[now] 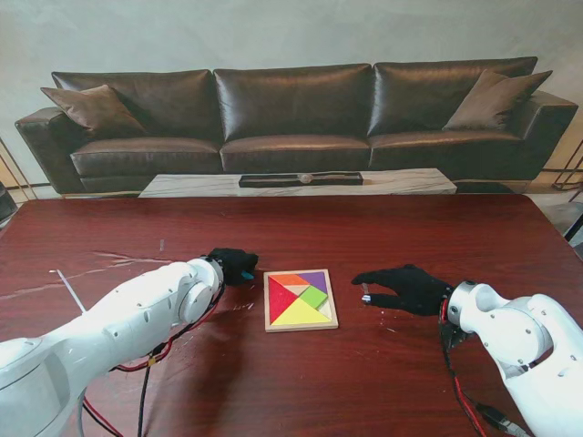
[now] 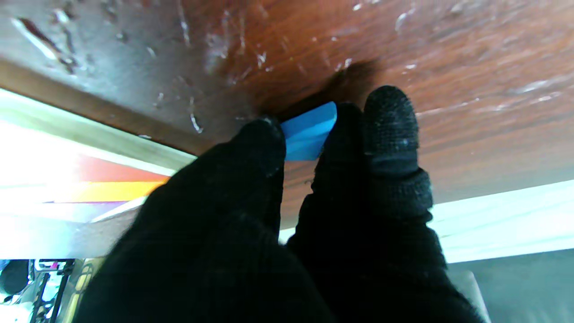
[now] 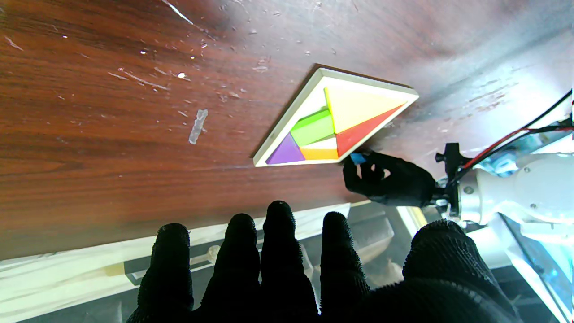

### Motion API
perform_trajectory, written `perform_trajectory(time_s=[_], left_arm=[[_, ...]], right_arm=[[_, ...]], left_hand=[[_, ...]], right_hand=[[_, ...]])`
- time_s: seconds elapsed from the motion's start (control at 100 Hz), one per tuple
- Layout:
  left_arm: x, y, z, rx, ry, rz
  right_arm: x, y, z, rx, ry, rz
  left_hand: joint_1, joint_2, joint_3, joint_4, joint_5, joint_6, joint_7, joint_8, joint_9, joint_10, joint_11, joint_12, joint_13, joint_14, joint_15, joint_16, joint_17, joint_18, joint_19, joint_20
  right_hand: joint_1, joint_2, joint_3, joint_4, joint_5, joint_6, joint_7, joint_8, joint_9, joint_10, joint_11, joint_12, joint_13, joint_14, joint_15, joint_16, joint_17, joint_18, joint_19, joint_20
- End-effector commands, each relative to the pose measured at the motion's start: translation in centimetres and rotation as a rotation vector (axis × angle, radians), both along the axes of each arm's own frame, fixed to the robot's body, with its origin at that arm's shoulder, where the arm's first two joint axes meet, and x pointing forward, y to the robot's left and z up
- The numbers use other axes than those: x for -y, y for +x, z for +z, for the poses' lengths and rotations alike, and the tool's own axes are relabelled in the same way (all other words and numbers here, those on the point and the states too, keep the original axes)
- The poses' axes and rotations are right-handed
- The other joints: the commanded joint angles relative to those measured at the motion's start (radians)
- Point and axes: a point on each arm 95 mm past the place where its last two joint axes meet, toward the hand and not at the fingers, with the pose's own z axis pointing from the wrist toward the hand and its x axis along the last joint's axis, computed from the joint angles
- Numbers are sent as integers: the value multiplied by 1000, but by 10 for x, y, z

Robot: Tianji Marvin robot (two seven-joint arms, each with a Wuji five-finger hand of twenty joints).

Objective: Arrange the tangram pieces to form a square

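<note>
Most of the blue piece (image 2: 309, 132) is hidden behind the left hand (image 2: 287, 215) fingers, so its shape cannot be told. In the left wrist view, the tray (image 2: 103, 190) is a washed-out blur, cut off by the edge.

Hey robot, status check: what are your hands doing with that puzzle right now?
Left hand pinching the blue piece, just left of the tray. Right hand open, empty, right of tray. Tray nearly filled; two gaps left. Nothing in the way.

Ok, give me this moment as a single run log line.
left robot hand: shut on blue piece, beside tray | right robot hand: open, holding nothing | tray: two gaps unfilled
</note>
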Motion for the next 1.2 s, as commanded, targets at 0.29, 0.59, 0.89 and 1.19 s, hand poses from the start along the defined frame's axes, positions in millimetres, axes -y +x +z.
perform_trajectory(time_s=[0.29,0.59,0.89,1.19], left_arm=[[-28,-37,-56,-204,89,46],[-28,-37,-58,-209,85,55],[-27,-37,-59,-193,77,69],[-25,-36,-58,-151,46,72]], right_arm=[[-5,-1,0,0,-1,16],[-5,-1,1,1,-4,17],[-4,-1,1,1,-4,15],[-4,-1,1,1,-6,15]], left_hand=[[72,-40,-81,-1,-20,-51,45,91,24,-144,288,154,-147,-38,132,124,-73,-43,-25,182],[124,-37,-116,13,-53,-71,166,265,33,-201,525,225,-146,-121,358,165,-68,-61,118,358],[133,-45,-92,7,-29,-95,174,683,62,-290,763,253,-151,-181,505,150,-39,-62,244,407],[88,-31,-64,-13,42,-171,197,812,132,-382,833,223,-52,-252,503,171,46,-56,279,387]], right_hand=[[12,8,4,26,14,2,13,-15,13,0,10,0,18,-14,-1,10,-17,9,-6,-19],[13,8,4,26,18,2,15,-14,18,1,10,0,20,-14,-1,10,-17,10,-6,-19],[12,6,4,26,19,1,16,-15,19,-1,10,0,21,-13,0,10,-16,11,-6,-19],[12,5,4,26,19,1,16,-16,19,-1,9,-1,22,-15,-1,10,-17,12,-7,-19]])
